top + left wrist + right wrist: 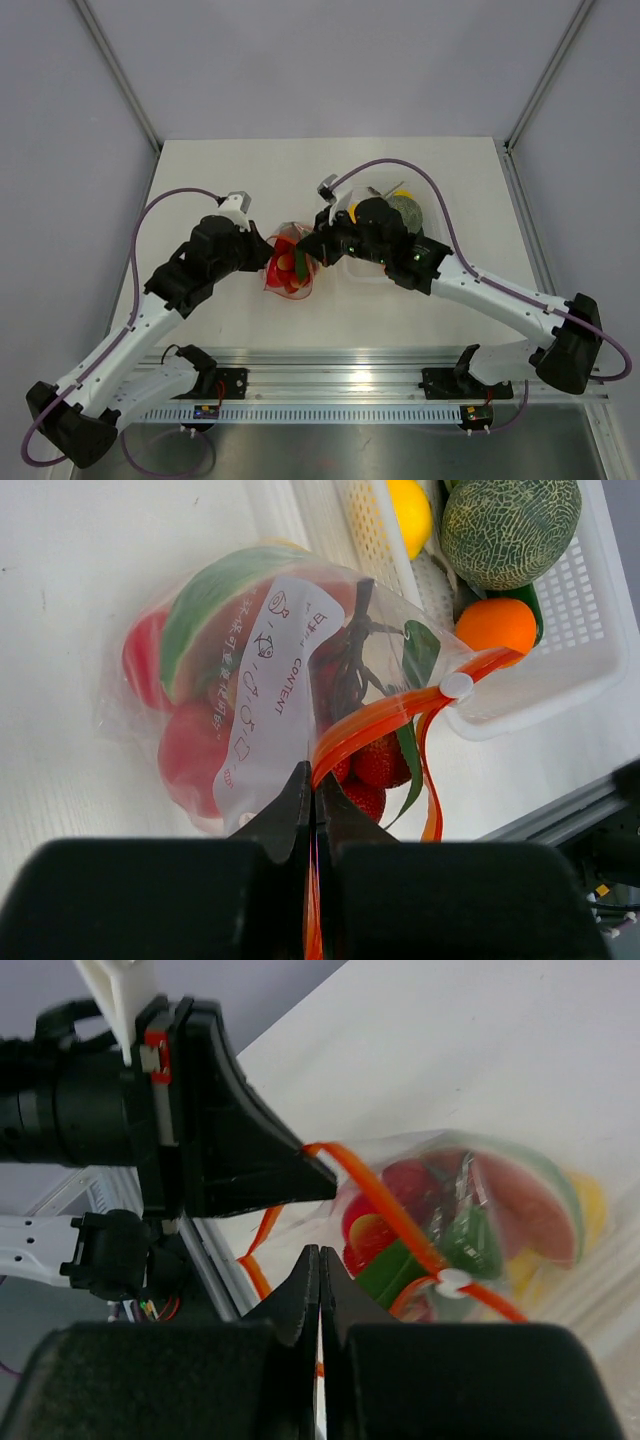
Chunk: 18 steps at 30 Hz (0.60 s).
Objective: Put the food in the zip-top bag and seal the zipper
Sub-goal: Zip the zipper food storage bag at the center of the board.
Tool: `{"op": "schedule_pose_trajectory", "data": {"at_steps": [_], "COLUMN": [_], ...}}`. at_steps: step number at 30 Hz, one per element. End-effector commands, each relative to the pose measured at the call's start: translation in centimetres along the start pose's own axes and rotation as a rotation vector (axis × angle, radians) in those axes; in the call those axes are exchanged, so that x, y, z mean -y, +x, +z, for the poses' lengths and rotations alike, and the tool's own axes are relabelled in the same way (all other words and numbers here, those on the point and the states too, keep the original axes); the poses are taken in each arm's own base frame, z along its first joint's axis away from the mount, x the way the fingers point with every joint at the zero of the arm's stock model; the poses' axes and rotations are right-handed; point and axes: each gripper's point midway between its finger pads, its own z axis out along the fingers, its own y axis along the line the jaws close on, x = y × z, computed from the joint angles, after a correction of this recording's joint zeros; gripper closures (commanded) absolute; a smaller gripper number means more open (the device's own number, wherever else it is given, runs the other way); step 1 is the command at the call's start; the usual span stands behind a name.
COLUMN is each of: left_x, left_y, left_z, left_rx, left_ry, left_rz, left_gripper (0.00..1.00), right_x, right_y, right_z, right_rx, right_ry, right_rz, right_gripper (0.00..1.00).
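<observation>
Red-orange zipper [380, 715]: mouth edge of the clear zip-top bag [270, 660], lower centre of the left wrist frame; white slider [457, 686] at its right end.
My left pincer [312, 780]: closed, clamping the zipper.
My right pincer [320, 1260]: closed, an orange sliver of zipper visible behind its empty fingers.
Bag position: on the worktop [220, 180], centre of the top frame, between both pincers.
Toy food [190, 750]: inside the bag; more in the white tray [590, 650], upper right.

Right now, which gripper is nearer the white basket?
Right. The right gripper sits between the bag and the basket; the left gripper clamps the zipper beyond the bag.
</observation>
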Motion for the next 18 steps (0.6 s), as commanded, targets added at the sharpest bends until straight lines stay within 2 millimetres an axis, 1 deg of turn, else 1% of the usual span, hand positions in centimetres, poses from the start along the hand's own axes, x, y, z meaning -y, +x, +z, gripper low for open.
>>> {"op": "schedule_pose_trajectory", "data": {"at_steps": [1,2,3,4,5,6,7,8,9,10,11,12,13,14,15,16,17,18], "left_x": [2.4,2.5,2.5,2.6,2.6,2.6,2.7,2.6,2.5,2.5,2.5,2.6,2.6,2.7,2.8,3.0,3.2,3.5], "left_y": [-2.5,-2.4,-2.2,-2.2,-2.1,-2.1,-2.0,-1.9,-1.8,-1.8,-1.7,-1.6,-1.6,-1.6,-1.7,-1.8,-1.8,-1.9], "left_z": [-0.8,-0.7,-0.8,-0.8,-0.7,-0.8,-0.8,-0.7,-0.6,-0.6,-0.6,-0.6,-0.6,-0.7,-0.9,-1.0,-1.1,-1.1], "left_rx": [0.051,0.044,0.035,0.033,0.029,0.029,0.028,0.023,0.02,0.019,0.014,0.012,0.011,0.007,0.008,0.01,0.006,0.006], "left_ry": [0.079,0.078,0.081,0.085,0.084,0.088,0.089,0.086,0.085,0.084,0.085,0.085,0.088,0.093,0.098,0.106,0.116,0.126], "left_rz": [-0.049,-0.052,-0.058,-0.061,-0.062,-0.064,-0.067,-0.067,-0.067,-0.068,-0.07,-0.073,-0.073,-0.073,-0.074,-0.075,-0.073,-0.073], "left_gripper": [1.0,1.0,1.0,1.0,1.0,1.0,1.0,1.0,1.0,1.0,1.0,1.0,1.0,1.0,1.0,1.0,1.0,1.0], "right_x": [-1.0,-1.0,-1.5,-1.2,-0.8,-0.8,-0.2,0.1,0.2,0.8,1.4,2.0,2.3,3.3,3.6,5.0,5.7,6.2], "right_y": [1.8,2.2,2.8,3.3,4.3,4.4,4.9,5.7,5.5,5.4,6.1,5.7,5.9,6.9,6.3,7.1,7.8,7.4], "right_z": [-0.1,0.1,0.6,0.9,1.7,2.0,2.3,3.1,3.5,3.8,4.4,4.6,5.0,5.6,6.0,5.8,6.2,6.3], "right_rx": [0.022,0.031,0.054,0.061,0.044,0.043,0.036,0.021,0.029,0.046,0.036,0.058,0.059,0.036,0.048,0.027,0.017,0.04], "right_ry": [0.052,0.056,0.042,0.071,0.097,0.113,0.162,0.184,0.201,0.237,0.261,0.305,0.324,0.37,0.4,0.476,0.513,0.549], "right_rz": [0.066,0.121,0.138,0.15,0.171,0.179,0.192,0.206,0.217,0.223,0.232,0.237,0.234,0.227,0.221,0.204,0.195,0.193], "right_gripper": [1.0,1.0,1.0,1.0,1.0,1.0,1.0,1.0,1.0,1.0,1.0,1.0,1.0,1.0,1.0,1.0,1.0,1.0]}}
